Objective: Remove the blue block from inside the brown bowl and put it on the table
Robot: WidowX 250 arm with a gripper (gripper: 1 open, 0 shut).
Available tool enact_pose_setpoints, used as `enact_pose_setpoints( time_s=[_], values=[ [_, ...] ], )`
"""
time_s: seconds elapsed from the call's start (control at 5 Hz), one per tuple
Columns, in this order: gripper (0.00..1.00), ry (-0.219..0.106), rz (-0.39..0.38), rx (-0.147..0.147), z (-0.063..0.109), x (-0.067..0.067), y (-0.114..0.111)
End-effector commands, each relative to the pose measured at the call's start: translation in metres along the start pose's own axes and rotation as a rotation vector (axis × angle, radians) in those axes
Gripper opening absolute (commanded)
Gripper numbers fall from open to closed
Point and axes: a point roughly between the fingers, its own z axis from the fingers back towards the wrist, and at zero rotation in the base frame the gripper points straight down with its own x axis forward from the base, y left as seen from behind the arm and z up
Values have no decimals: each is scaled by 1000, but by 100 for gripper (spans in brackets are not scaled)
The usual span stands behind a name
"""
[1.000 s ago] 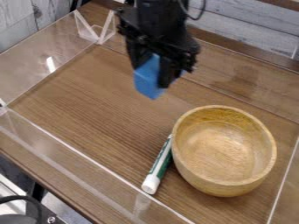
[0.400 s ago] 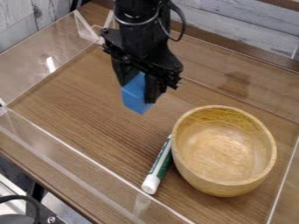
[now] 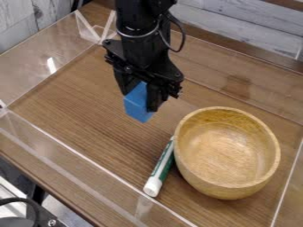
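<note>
Blue block [image 3: 138, 103] is pinched between the dark fingers [image 3: 144, 87], hanging over the wooden surface [image 3: 83, 111], so it's out of the brown bowl [image 3: 228, 152]. The bowl sits to the right in the picture (nothing in it that I can see), with a white-and-green marker [image 3: 160, 168] lying right beside it. Clear walls [image 3: 89, 168] edge the surface.

The blue block [image 3: 140, 102], small, rectangular and matte-faced, is held tilted between the gripper's fingers, with part of its upper portion hidden by them. The brown bowl [image 3: 226, 152], round, deep and thick-rimmed, is seen upright on the table [image 3: 89, 111], well apart from the block, its interior found bare. The table is noted as flat, with brown wood grain and clear walls along its edges.
</note>
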Motion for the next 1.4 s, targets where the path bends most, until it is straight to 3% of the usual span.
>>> enact_pose_setpoints(
  time_s=[0.0,0.2,1.2],
  values=[
    [0,-38,8,-5,3,9,0],
    [100,-40,10,-15,-2,11,-2],
    [100,-49,-9,-45,-6,18,0]
  ],
)
